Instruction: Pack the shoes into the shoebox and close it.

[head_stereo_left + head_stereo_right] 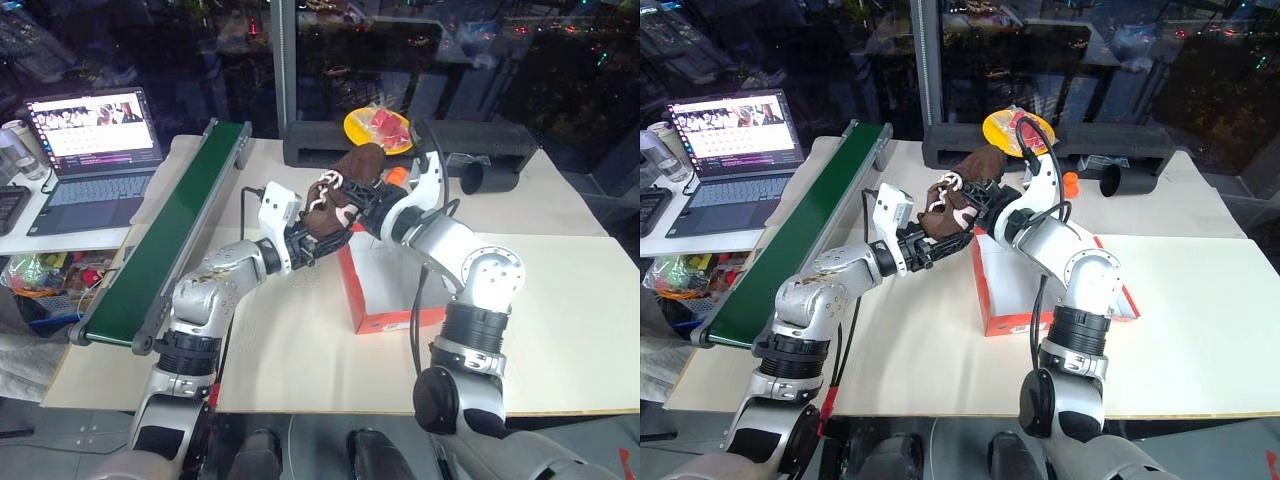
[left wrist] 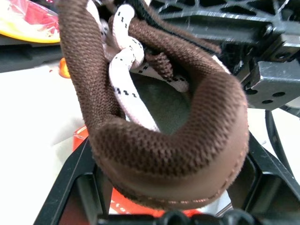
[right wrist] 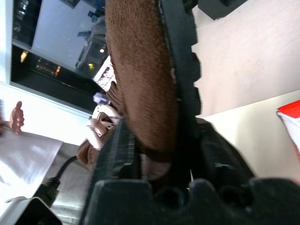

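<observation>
One dark brown fuzzy shoe (image 1: pixel 345 185) with pale laces hangs in the air over the back left corner of the shoebox (image 1: pixel 395 320), which stands open with its white inside showing. My right gripper (image 1: pixel 367 207) is shut on the shoe: sole and upper are pinched between its fingers (image 3: pixel 117 154). My left gripper (image 1: pixel 313 238) is open. The shoe's heel collar (image 2: pixel 173 154) still sits between its spread fingers (image 2: pixel 75 187), with a gap on one side. Bare table lies to the box's right.
A green conveyor belt (image 1: pixel 170 230) runs along the table's left side, with a laptop (image 1: pixel 95 150) beyond it. At the back lie a yellow plate (image 1: pixel 378 128), a long black block (image 1: pixel 490 140), a black cup (image 1: pixel 470 178) and a small orange ball (image 1: pixel 397 176).
</observation>
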